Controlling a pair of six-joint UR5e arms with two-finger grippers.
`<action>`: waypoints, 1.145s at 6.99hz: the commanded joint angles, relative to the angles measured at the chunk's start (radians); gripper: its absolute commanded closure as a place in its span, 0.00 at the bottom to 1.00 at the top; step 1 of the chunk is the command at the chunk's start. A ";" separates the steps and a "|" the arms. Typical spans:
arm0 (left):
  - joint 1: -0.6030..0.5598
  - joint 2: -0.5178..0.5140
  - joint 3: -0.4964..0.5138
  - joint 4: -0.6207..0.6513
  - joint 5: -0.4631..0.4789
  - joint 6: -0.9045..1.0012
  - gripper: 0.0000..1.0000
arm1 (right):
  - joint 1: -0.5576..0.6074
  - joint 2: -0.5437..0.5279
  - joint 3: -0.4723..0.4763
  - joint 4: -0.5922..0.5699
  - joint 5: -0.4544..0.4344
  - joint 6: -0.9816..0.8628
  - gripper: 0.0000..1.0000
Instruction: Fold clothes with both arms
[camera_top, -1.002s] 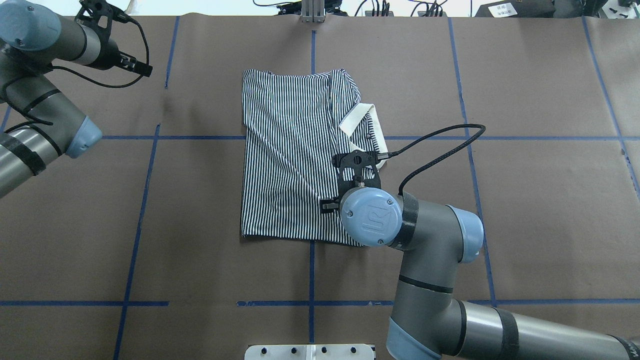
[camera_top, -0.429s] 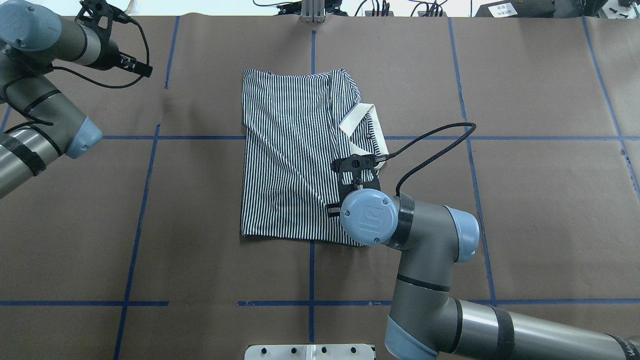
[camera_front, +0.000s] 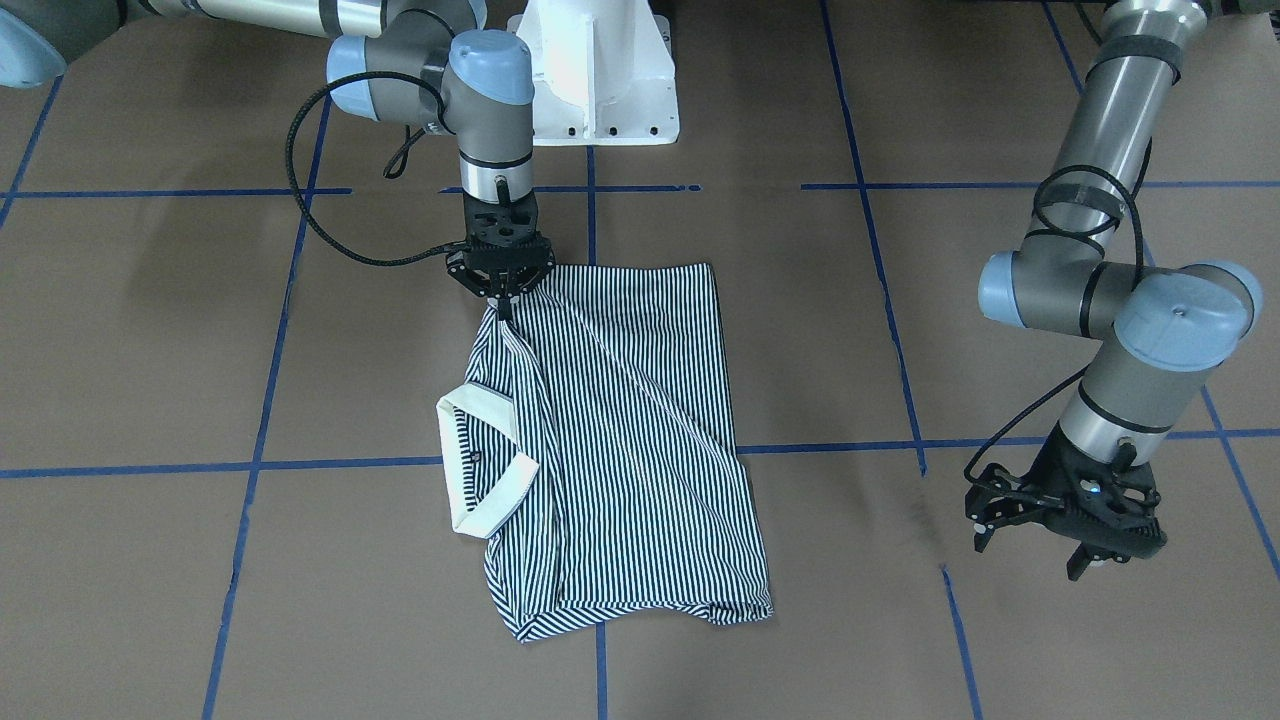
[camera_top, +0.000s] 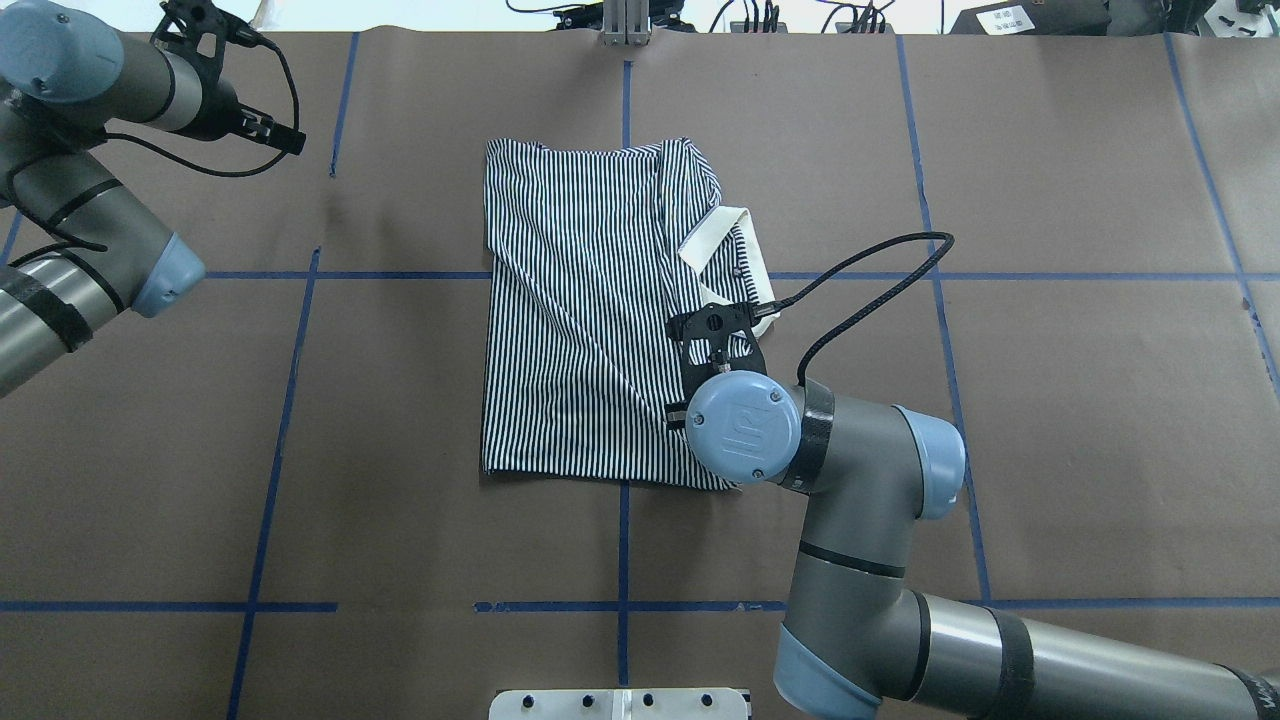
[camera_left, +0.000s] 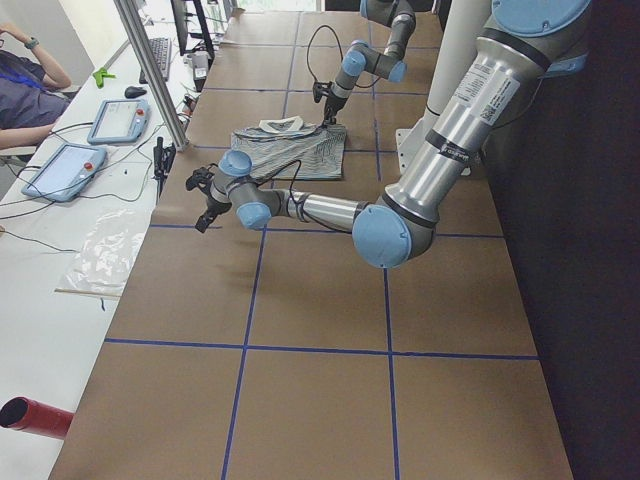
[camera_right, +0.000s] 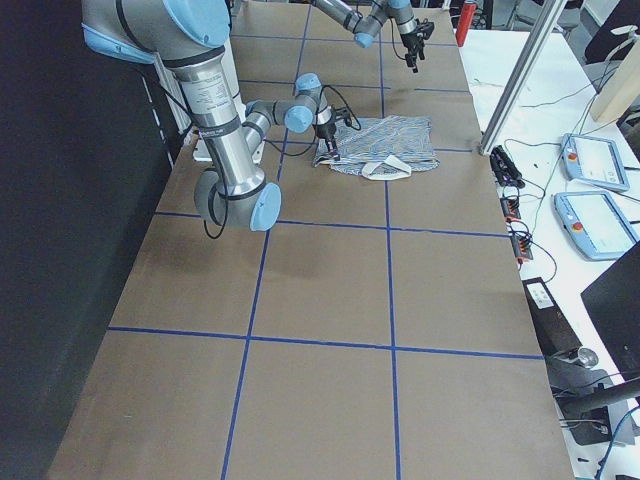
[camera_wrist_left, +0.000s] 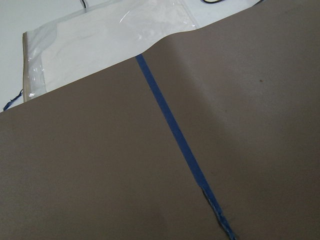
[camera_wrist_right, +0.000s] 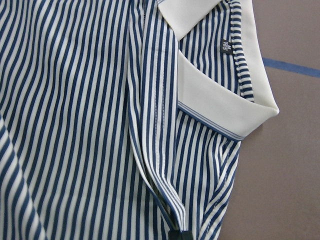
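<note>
The striped shirt (camera_top: 580, 320) lies folded into a rough rectangle in the middle of the counter (camera_top: 1050, 450). It sits across the centre blue tape line (camera_top: 622, 560) of the brown paper covering. Its cream collar (camera_top: 735, 250) sticks out at the edge on the robot's right, folded over and open, with a small dark tag inside it.

The right claw (camera_front: 502, 298) points straight down at the shirt's corner nearest the robot, on the collar side. Its fingers are pressed together on a hemmed edge of the cloth. In the front view the fabric rises to a small peak at the fingertips, while the rest of the shirt stays flat on the counter. The right wrist camera shows a narrow stitched strip of striped cloth running down to a dark fingertip at the bottom edge, with the collar just beside it. A black cable (camera_top: 880, 280) loops from the wrist out over the bare paper.

The left claw (camera_top: 285, 138) hangs above bare counter near the far left corner, well apart from the shirt. Its fingers are spread wide. The left wrist camera sees only brown paper, a tape line and a clear plastic sheet (camera_wrist_left: 105, 35) past the paper's edge.
</note>
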 joint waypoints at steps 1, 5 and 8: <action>0.002 0.000 0.001 0.000 0.000 0.000 0.00 | 0.010 -0.039 0.034 0.008 0.001 -0.002 1.00; 0.002 0.000 -0.001 0.000 0.000 -0.005 0.00 | 0.004 -0.086 0.060 0.017 -0.007 0.027 0.00; 0.002 0.000 -0.001 0.000 -0.002 -0.005 0.00 | 0.085 -0.002 0.004 0.061 -0.001 0.017 0.01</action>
